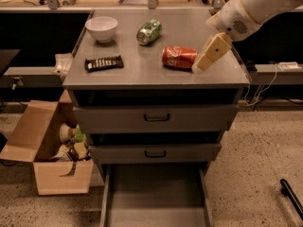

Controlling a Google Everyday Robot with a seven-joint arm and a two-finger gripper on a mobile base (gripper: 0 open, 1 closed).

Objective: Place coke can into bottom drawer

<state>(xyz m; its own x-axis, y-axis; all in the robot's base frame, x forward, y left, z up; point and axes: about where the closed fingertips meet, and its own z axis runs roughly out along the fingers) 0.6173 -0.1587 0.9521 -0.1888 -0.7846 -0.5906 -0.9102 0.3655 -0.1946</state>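
Note:
The coke can (179, 57) lies on its side on the grey cabinet top (142, 74), right of centre. My gripper (202, 66) hangs from the white arm at the upper right; its tan tip is near the can's right end, but well above the cabinet top. It holds nothing that I can see. The bottom drawer (156, 197) is pulled out below the two upper drawers and looks empty.
On the cabinet top are a green soda can (148, 31) on its side, a white bowl (102, 28) and a dark snack bar (103, 63). An open cardboard box (52, 150) with items stands on the floor to the left. A black bar (291, 195) lies at the lower right.

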